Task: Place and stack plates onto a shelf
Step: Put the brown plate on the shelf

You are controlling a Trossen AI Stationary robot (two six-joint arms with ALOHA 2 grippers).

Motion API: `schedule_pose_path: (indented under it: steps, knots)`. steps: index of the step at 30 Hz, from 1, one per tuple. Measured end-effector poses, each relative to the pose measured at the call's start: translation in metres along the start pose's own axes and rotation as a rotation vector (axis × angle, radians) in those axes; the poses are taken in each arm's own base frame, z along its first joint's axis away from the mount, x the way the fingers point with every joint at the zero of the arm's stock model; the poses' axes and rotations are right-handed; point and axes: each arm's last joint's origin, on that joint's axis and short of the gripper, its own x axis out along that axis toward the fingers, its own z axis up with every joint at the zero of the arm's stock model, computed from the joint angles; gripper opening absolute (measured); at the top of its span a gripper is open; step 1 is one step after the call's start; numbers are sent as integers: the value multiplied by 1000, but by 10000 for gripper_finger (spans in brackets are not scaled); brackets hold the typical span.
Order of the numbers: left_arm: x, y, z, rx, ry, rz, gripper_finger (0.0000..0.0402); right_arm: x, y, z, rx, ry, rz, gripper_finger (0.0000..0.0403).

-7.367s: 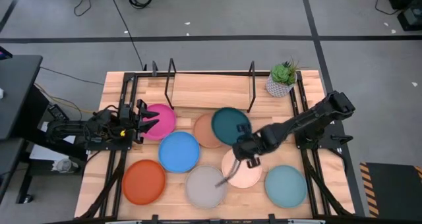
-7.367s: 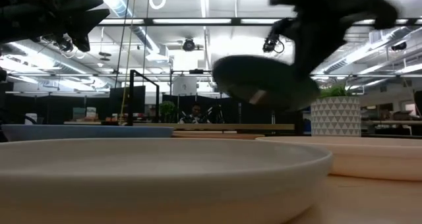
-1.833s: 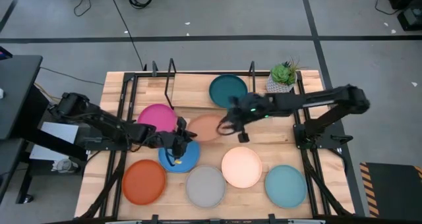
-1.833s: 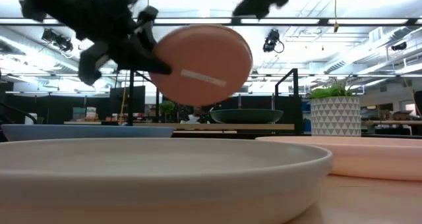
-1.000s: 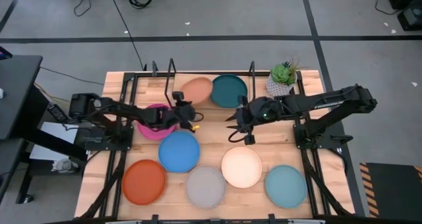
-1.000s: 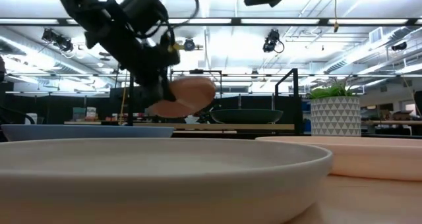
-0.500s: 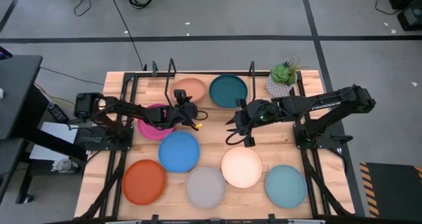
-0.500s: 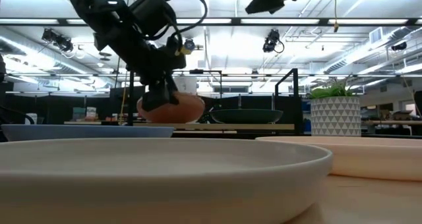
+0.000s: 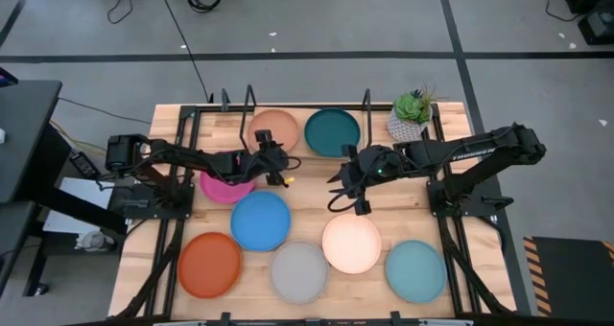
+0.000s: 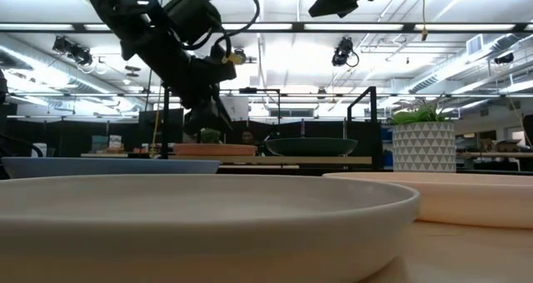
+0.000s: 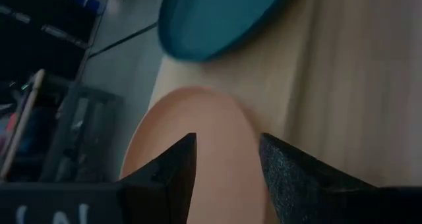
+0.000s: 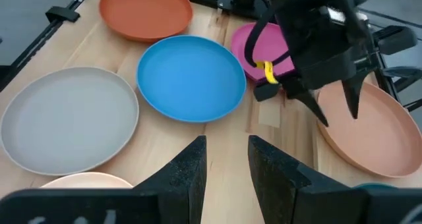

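On the shelf (image 9: 300, 115) at the table's far side, the tan plate (image 9: 275, 129) lies flat beside the dark teal plate (image 9: 332, 131). My left gripper (image 9: 273, 156) stands open just above the tan plate's near rim (image 11: 198, 118). Its fingers straddle bare air and are apart from the plate (image 10: 215, 149). My right gripper (image 9: 345, 187) hangs open over bare table near the middle, with nothing between its fingers (image 12: 227, 141).
On the table lie the pink plate (image 9: 223, 182), blue plate (image 9: 260, 221), orange plate (image 9: 209, 264), grey plate (image 9: 299, 270), cream plate (image 9: 351, 244) and light blue plate (image 9: 415, 269). A potted plant (image 9: 411, 115) stands at the shelf's right end. Black hoops (image 9: 249, 105) rise from the shelf.
My left gripper has lowered the tan plate from a tilt until it lies flat on the shelf, left of the dark teal plate. It has then opened, let go and risen a little. The plate stays where it was set.
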Motion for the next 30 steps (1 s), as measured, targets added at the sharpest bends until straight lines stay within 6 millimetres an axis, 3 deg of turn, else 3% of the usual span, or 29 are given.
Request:
schedule_pose_path:
  steps: [8, 15, 30]
  knots:
    - [19, 9, -12, -88, 45, -28, 172, 0, 0, 2, -3, -19, -1, 118]
    - [25, 16, -10, -138, -26, -90, 172, 0, 0, 2, -11, -20, 0, 118]
    - [44, 14, -14, -172, -60, -122, 172, 0, 0, 2, -22, -26, 15, 118]
